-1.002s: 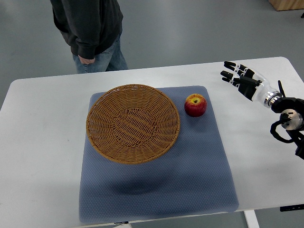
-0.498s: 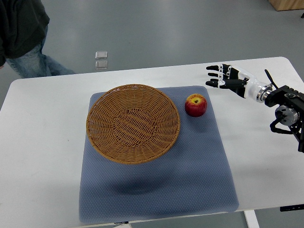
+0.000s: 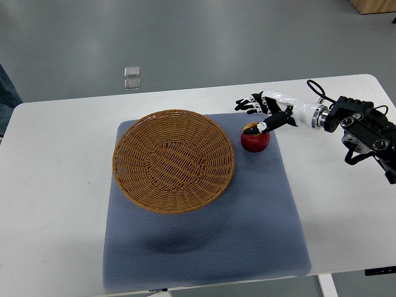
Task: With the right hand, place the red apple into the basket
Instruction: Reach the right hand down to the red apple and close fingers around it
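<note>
A red apple (image 3: 255,140) with a yellow patch on top sits on the blue-grey mat (image 3: 204,247), just right of the round wicker basket (image 3: 173,160). The basket holds nothing. My right hand (image 3: 255,115) comes in from the right edge and hovers over the apple from behind. Its fingers are spread open. The thumb lies across the apple's top and the other fingers reach past its far side. The hand holds nothing. My left arm does not show.
The white table (image 3: 55,185) carries the mat. A person's sleeve or leg (image 3: 6,96) shows at the far left edge, behind the table. A small clear object (image 3: 131,78) lies on the grey floor beyond the table.
My right hand has moved left, from the table's right side to over the apple. The person has walked off to the left, almost out of view.
</note>
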{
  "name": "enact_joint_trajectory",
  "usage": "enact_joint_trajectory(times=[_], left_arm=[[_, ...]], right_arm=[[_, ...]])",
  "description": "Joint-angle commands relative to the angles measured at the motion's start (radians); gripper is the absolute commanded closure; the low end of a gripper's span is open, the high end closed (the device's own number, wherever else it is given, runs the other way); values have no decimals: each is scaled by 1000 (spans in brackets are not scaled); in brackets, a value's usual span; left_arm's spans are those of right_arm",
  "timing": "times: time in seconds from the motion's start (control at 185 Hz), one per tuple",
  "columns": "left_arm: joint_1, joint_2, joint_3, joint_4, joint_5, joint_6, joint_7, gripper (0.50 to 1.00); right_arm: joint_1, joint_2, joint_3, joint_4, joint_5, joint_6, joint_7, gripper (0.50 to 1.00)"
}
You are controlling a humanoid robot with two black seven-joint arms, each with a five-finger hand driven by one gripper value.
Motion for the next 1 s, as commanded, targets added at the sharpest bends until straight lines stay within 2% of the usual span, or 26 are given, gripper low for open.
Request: enact_joint_trajectory(times=[0.0, 0.146, 0.314, 0.488, 0.802, 0.883, 0.932, 0.937, 0.997], left_arm=[[1, 0, 0, 0, -1, 0, 0, 500], [1, 0, 0, 0, 0, 0, 0, 500], [1, 0, 0, 0, 0, 0, 0, 500], [1, 0, 0, 0, -1, 0, 0, 500], [-1, 0, 0, 0, -1, 0, 0, 500], [1, 0, 0, 0, -1, 0, 0, 500], [1, 0, 0, 0, -1, 0, 0, 500], [-1, 0, 0, 0, -1, 0, 0, 500], [1, 0, 0, 0, -1, 0, 0, 500]], right_arm=[[9, -6, -26, -1, -23, -2, 22, 583], [15, -12, -32, -2, -82, -9, 42, 583], [12, -18, -41, -7, -183, -57, 63, 583], [14, -18, -112, -7, -189, -118, 68, 585], [14, -10, -172, -7, -189, -181, 74, 587], [14, -6, -186, -7, -192, -201, 74, 636], [14, -6, -186, -7, -192, -201, 74, 636], [14, -4, -202, -9, -192, -218, 74, 678], [14, -1, -219, -9, -192, -238, 74, 720]])
